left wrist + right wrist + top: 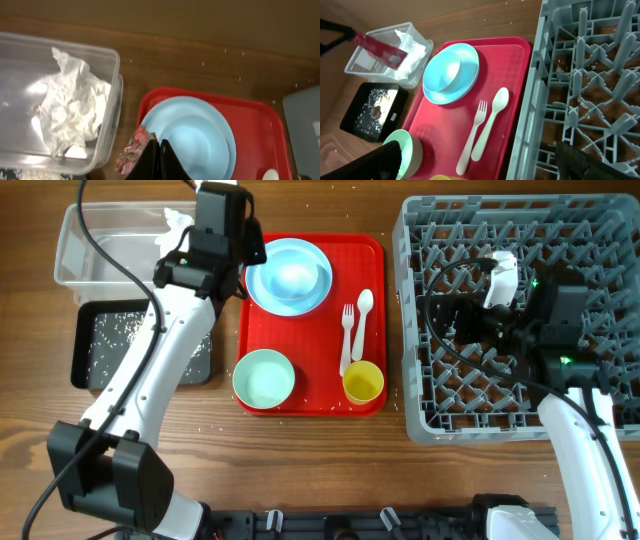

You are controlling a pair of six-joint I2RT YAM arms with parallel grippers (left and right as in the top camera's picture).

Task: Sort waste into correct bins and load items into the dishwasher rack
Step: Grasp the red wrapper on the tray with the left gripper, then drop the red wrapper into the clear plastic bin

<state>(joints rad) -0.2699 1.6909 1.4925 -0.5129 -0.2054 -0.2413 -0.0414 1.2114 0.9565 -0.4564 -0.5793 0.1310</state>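
Our left gripper [160, 159] is clamped on one edge of the red wrapper [132, 150], beside the clear tub [114, 95] in the far-left corner of the tabletop [200, 45]: light, floppy, slippery; right gripper [476, 146] gapes wide

Left arm [160, 370] and right arm [590, 445] are showing white shell links between black joint housings. Black cables [97, 246] are running along both. Green indicator lights [565, 362] are glowing on the wrist housings. Fingers [150, 160] are presenting matte black
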